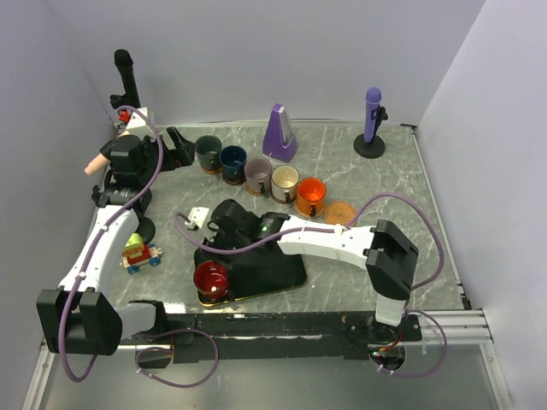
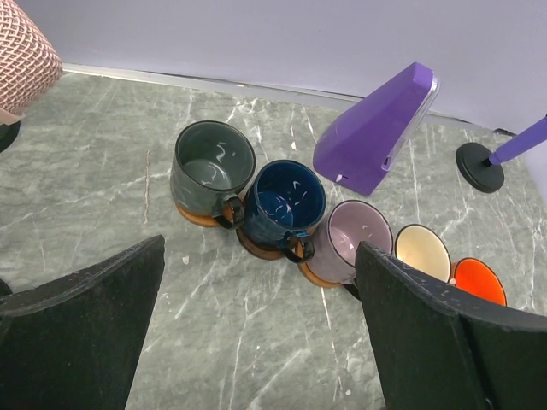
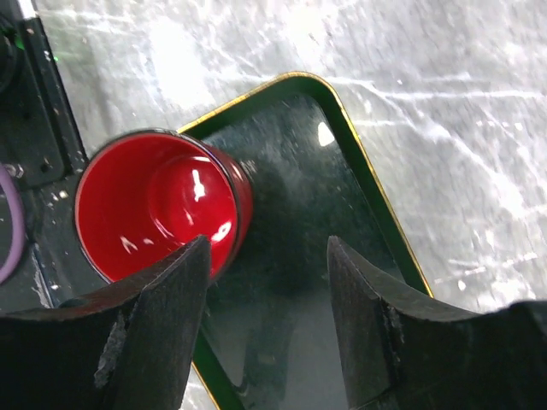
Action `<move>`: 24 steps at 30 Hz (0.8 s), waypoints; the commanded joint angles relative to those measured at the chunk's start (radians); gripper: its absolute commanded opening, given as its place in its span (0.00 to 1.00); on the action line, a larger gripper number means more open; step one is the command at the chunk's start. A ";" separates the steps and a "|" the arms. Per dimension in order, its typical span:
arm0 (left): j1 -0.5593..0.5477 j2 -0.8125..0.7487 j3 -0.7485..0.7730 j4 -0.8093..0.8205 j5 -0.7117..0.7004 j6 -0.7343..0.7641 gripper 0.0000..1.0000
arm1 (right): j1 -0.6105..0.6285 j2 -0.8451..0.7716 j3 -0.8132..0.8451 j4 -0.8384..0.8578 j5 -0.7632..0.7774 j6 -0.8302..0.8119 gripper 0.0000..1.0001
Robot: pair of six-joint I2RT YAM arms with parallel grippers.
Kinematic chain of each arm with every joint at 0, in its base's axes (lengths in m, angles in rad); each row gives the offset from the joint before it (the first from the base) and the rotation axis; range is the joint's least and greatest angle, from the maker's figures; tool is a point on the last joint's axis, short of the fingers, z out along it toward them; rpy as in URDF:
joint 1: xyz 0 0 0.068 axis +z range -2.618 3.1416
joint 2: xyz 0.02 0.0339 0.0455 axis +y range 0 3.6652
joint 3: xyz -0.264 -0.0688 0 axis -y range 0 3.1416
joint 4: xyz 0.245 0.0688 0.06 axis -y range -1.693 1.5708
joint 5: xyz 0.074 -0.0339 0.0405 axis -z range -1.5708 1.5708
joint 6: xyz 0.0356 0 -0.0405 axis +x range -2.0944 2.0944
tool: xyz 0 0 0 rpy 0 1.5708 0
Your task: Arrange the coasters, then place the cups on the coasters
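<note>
Counting five cups already on coasters, we judge one left: the red cup sits on the tray, just beside our open, empty right jaws; the last coaster lies bare. Left jaws gape wide.

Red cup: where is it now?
Top view: the red cup stands on the near-left corner of the black tray, left of centre.

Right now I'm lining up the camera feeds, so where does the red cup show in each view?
Top external: red cup at the near-left corner of the black tray, lower centre-left.
Left wrist: not in it.
Right wrist: upper left, at the tray's corner.
Shared landmark: the tray's gold-edged rim, seen in the top and right wrist views.
</note>
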 commanded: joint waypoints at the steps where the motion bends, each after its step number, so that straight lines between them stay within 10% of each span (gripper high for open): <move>1: 0.000 -0.023 0.011 0.036 -0.006 0.006 0.97 | 0.014 0.033 0.067 0.037 -0.038 -0.010 0.63; 24: 0.000 -0.026 0.011 0.039 0.007 0.003 0.97 | 0.047 0.118 0.044 0.053 0.016 -0.019 0.44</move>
